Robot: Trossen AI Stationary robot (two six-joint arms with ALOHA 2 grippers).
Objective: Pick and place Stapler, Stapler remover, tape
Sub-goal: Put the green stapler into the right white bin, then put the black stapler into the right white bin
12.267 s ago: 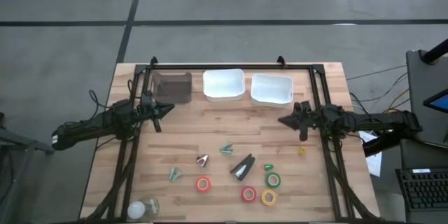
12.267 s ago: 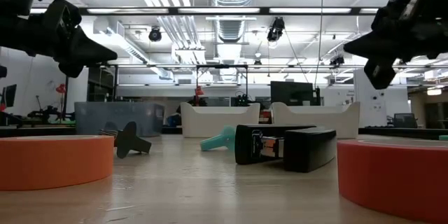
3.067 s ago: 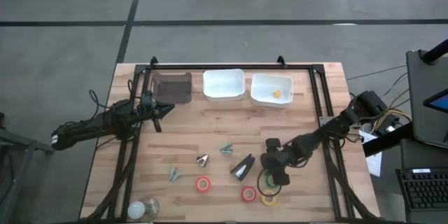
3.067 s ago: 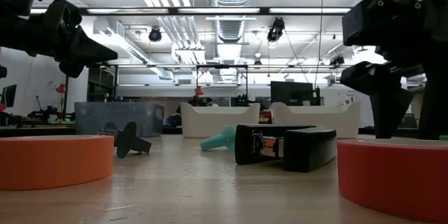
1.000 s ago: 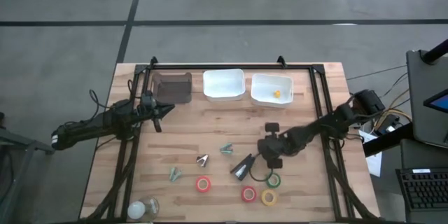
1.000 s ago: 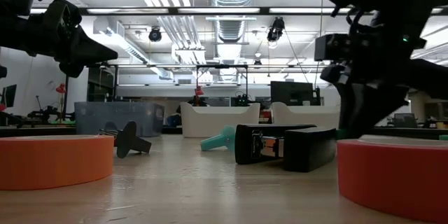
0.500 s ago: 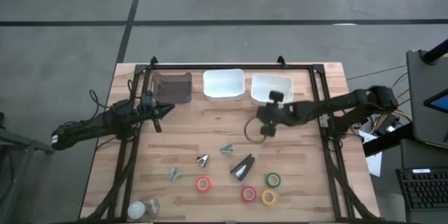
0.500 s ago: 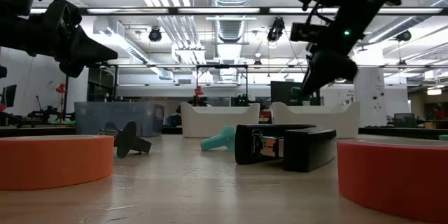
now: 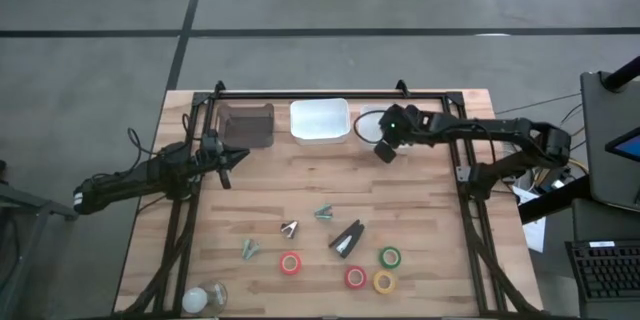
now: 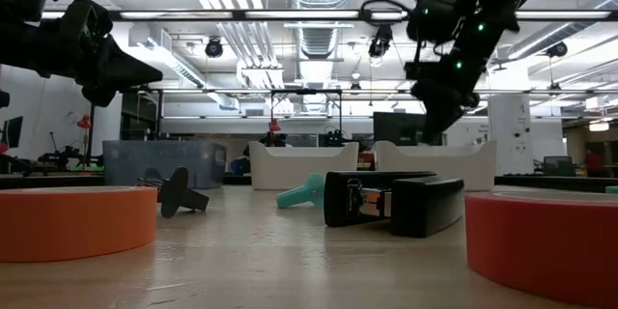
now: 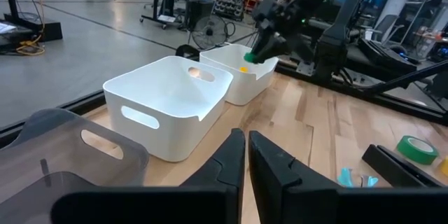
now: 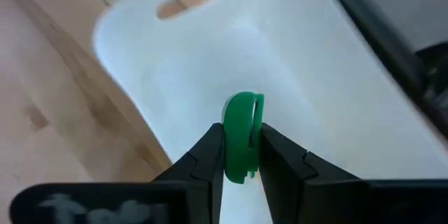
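Held small green object (image 12: 242,137) pinched on edge in right end effector (image 12: 241,155) over white bin (image 12: 294,77); risked rolling out on release.

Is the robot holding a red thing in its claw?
No, the right gripper is pinching a small green object above the white bin.

The high camera looks straight down on the whole table (image 9: 420,210). The low one sits at tabletop level, facing across. Both wrist cameras, apparently close, share the white bin (image 11: 241,77).
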